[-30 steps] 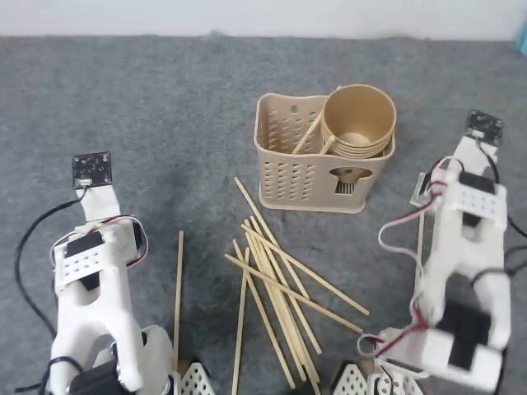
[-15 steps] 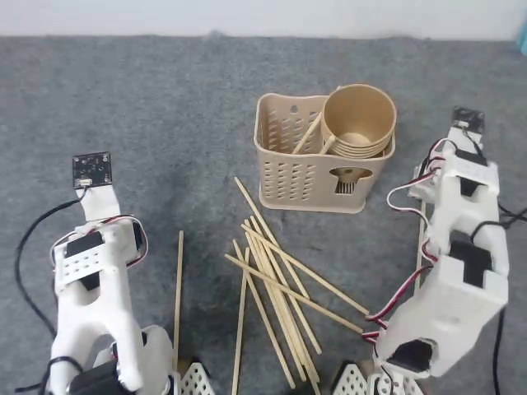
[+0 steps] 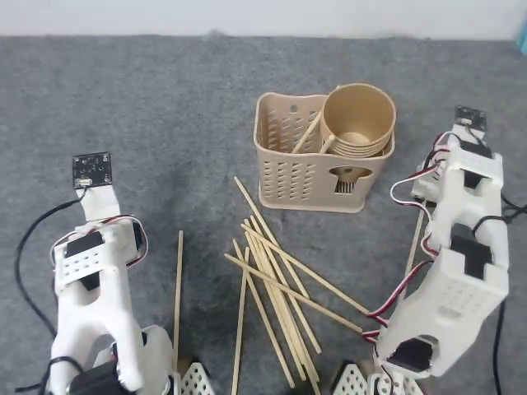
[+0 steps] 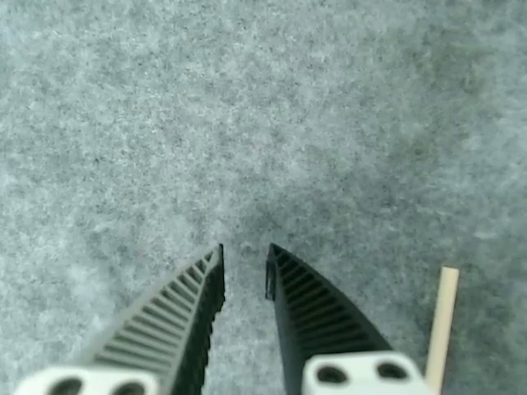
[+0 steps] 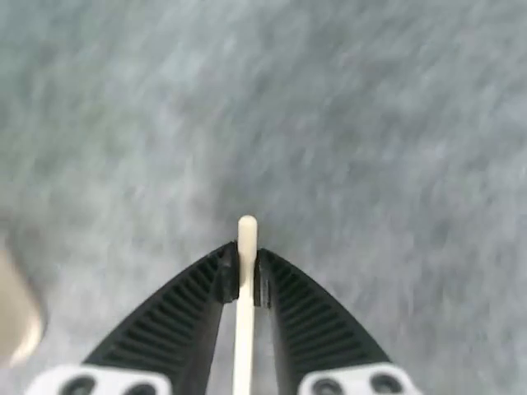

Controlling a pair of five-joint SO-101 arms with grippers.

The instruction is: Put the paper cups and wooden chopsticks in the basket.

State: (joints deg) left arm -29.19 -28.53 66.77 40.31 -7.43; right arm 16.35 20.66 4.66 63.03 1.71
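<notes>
Though partly done, found paper cups (image 3: 358, 119) nested in basket (image 3: 296, 177), chopstick pile (image 3: 280, 288) loose by carpet's (image 3: 123, 99) near edge — right gripper (image 5: 245, 253) pinching one chopstick (image 5: 246, 230), left gripper (image 4: 244, 251) slightly parted, empty.

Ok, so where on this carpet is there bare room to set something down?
The widest bare patch of grey carpet lies between the beige perforated plastic basket, the white left arm and the back wall. Crowded: in front of the basket, where loose wooden chopsticks fan out between the arms. The right end effector grips one chopstick.
</notes>
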